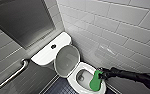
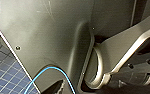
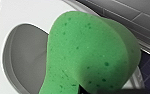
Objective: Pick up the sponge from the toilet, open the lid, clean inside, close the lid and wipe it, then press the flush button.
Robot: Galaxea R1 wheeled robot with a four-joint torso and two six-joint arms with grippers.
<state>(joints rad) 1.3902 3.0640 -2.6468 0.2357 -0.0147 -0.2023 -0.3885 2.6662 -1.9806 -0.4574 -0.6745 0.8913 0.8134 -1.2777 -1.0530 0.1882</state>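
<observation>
The right gripper (image 1: 102, 74) is clamped on the upper end of the bright green, bean-shaped sponge (image 1: 96, 81), hanging it over the rim of the white toilet bowl (image 1: 72, 79), likely to scrub inside. The white oval plastic lid (image 1: 67, 60) stands raised. The sponge hides the fingertips and part of the bowl.

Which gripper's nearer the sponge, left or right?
Right. The right gripper holds the sponge at the bowl rim; the left wrist camera sees the robot's dark plate and floor tiles, so likely farther off.

Right arm (image 1: 133, 75) stretches in low, its tool (image 1: 100, 74) clamped on the sponge (image 1: 95, 83)
</observation>
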